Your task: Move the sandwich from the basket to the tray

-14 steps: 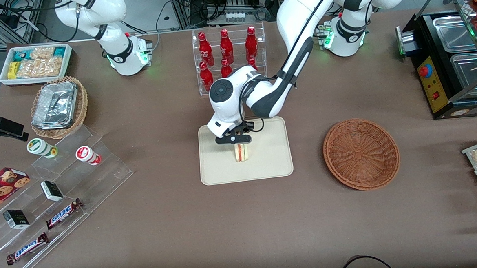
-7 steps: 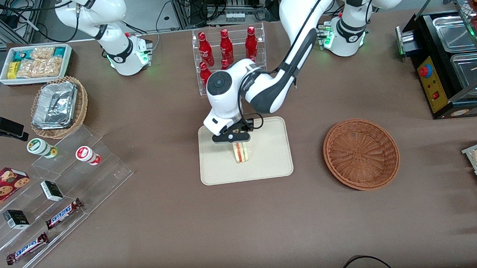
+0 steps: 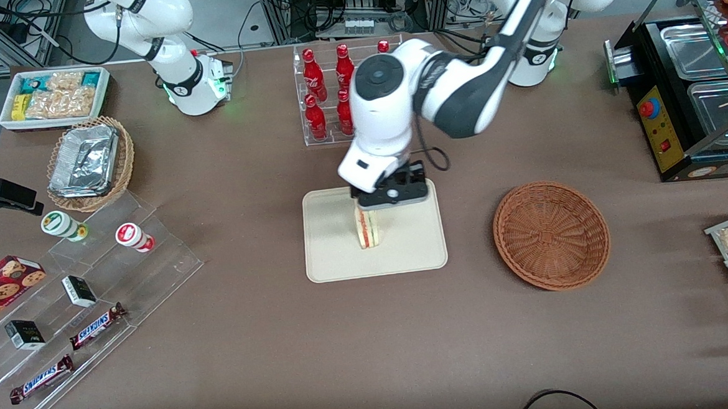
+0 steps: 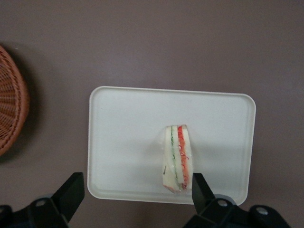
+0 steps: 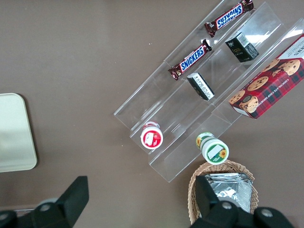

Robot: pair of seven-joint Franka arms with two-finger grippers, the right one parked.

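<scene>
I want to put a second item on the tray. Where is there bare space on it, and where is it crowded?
The tray is bare between the sandwich and its rim toward the basket, and along the edge facing the front camera. It is crowded at the sandwich itself, where the open gripper hangs above.

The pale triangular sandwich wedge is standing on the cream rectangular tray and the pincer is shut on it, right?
Not quite. The pale triangular sandwich wedge does stand on the cream rectangular tray, but the pincer is open above it, as the left wrist view shows.
</scene>
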